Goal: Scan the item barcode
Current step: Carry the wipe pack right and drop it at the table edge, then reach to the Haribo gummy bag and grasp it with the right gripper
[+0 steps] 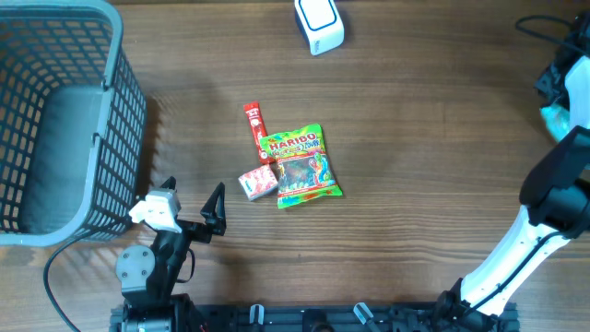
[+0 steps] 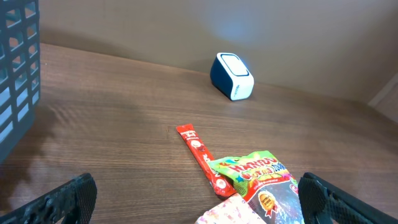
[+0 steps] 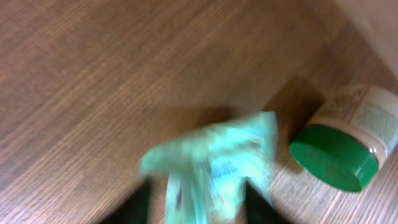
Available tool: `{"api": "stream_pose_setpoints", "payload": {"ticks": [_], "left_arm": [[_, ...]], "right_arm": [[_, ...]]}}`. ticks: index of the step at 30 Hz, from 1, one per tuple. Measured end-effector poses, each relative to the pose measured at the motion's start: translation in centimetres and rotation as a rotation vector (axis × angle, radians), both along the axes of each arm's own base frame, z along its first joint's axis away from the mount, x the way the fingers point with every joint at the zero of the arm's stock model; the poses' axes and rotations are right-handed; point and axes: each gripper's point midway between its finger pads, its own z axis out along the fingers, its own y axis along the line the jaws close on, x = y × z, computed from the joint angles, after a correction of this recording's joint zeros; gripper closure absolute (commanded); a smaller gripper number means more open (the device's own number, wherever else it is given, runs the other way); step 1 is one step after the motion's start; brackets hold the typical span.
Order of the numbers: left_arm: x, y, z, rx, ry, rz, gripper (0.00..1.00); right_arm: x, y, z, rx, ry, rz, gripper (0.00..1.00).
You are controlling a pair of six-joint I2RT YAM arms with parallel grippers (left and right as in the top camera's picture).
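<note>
The item being let go looks to be the pale green packet point(image 3: 211, 149), far out on the right of the surface point(image 1: 424, 184), right at the right hand point(image 3: 196, 198). It is smeared in the wrist view, so I cannot tell whether the dark fingers either side of it still touch it or stand just off it.

I'd judge it a light, soft sachet of foil or plastic. It will likely crumple and bend rather than resist, and its skin is probably slick. It is best taken by a sealed edge or corner, so the printed face stays flat and uncovered for the scanner point(image 1: 319, 25). A pinch across the middle could crease or hide the barcode, which I cannot make out from here.

Just beside the packet is a jar point(image 3: 367, 112) with a green lid point(image 3: 333, 158). I cannot tell whether it stands or lies, but if it lies, a nudge might roll it.

The scanner sits at the far middle edge, well apart from the packet. There is bare wood between it and the right hand, so there is good room for a carry.

In the middle lie a Haribo bag point(image 1: 302, 166), a red stick packet point(image 1: 254, 124) and a small pink packet point(image 1: 259, 182), both touching the bag and clear of that path. The left hand point(image 1: 187, 212), jaws wide and empty, hovers near the grey basket point(image 1: 120, 83), out of the way.
</note>
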Motion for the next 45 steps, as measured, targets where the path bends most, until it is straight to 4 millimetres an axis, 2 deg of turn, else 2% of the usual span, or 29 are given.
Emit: {"api": "stream_pose_setpoints", "payload": {"ticks": [3,5,8,9,10,12,14,15,18,20,22,26,28,29,32,34,37,45], "left_arm": [[0.0,0.0,0.0,0.0,0.0,0.0,0.0],[0.0,0.0,0.0,0.0,0.0,0.0,0.0],[0.0,0.0,0.0,0.0,0.0,0.0,0.0],[0.0,0.0,0.0,0.0,0.0,0.0,0.0],[0.0,0.0,0.0,0.0,0.0,0.0,0.0],[0.0,0.0,0.0,0.0,0.0,0.0,0.0],[0.0,0.0,0.0,0.0,0.0,0.0,0.0],[0.0,0.0,0.0,0.0,0.0,0.0,0.0],[0.0,0.0,0.0,0.0,0.0,0.0,0.0],[0.0,0.0,0.0,0.0,0.0,0.0,0.0],[0.0,0.0,0.0,0.0,0.0,0.0,0.0],[0.0,0.0,0.0,0.0,0.0,0.0,0.0],[0.0,0.0,0.0,0.0,0.0,0.0,0.0],[0.0,0.0,0.0,0.0,0.0,0.0,0.0],[0.0,0.0,0.0,0.0,0.0,0.0,0.0],[0.0,0.0,0.0,0.0,0.0,0.0,0.0],[0.0,0.0,0.0,0.0,0.0,0.0,0.0],[0.0,0.0,0.0,0.0,0.0,0.0,0.0]], "right_arm": [[0.8,2.0,0.3,0.066,-0.006,0.053,0.01],[2.2,5.3,1.1,0.163,-0.042,0.128,0.0],[2.8,12.7,3.4,0.337,-0.071,0.259,0.0],[2.6,15.6,4.2,0.389,-0.063,0.304,0.0],[2.5,19.5,5.2,0.429,-0.053,0.377,0.0],[2.3,25.1,5.9,0.456,-0.017,0.487,0.0],[1.0,31.9,5.7,0.478,0.06,0.619,0.0],[-0.2,35.9,5.4,0.489,0.108,0.701,0.0],[-2.9,43.1,4.6,0.496,0.187,0.859,0.0],[-5.4,47.3,3.4,0.49,0.246,0.958,0.0],[-7.8,50.0,2.2,0.479,0.301,1.016,0.0],[-10.2,54.1,0.5,0.471,0.307,1.064,0.0],[-10.6,55.2,-0.2,0.463,0.291,1.075,0.0],[-11.3,55.8,-1.2,0.443,0.292,1.071,0.01],[-13.9,55.3,-4.6,0.362,0.349,1.032,0.01],[-14.6,54.4,-6.2,0.333,0.366,1.002,0.0],[-14.3,54.1,-6.4,0.317,0.358,0.99,0.01],[-12.1,54.4,-6.1,0.248,0.259,1.008,0.0]]}}
